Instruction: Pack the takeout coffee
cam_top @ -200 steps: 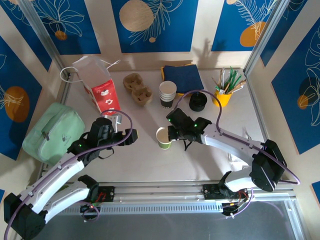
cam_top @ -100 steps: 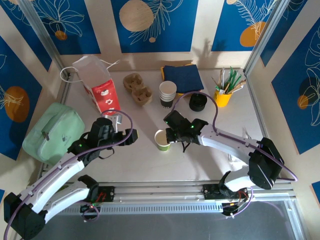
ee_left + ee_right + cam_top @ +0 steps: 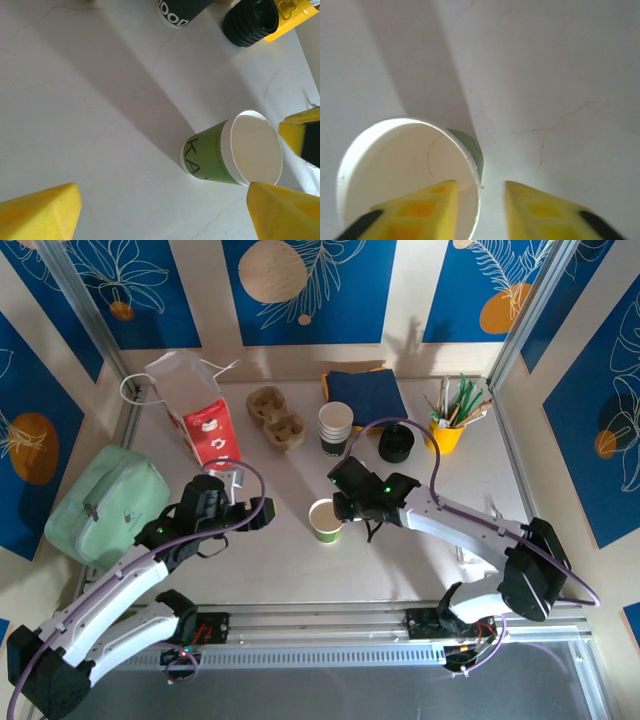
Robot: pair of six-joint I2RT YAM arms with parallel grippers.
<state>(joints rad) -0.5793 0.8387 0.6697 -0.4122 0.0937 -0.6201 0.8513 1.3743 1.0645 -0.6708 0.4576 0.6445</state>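
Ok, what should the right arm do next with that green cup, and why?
Probably open the fingers of the right gripper wider and move them clear: they stand open astride the rim of the lidless green paper cup, one inside, one outside, and the cup already stands in place.

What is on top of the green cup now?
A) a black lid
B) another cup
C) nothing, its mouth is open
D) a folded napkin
C: the top view looks straight into the white inside of the green cup, and the black lids stand in a stack further back, apart from it.
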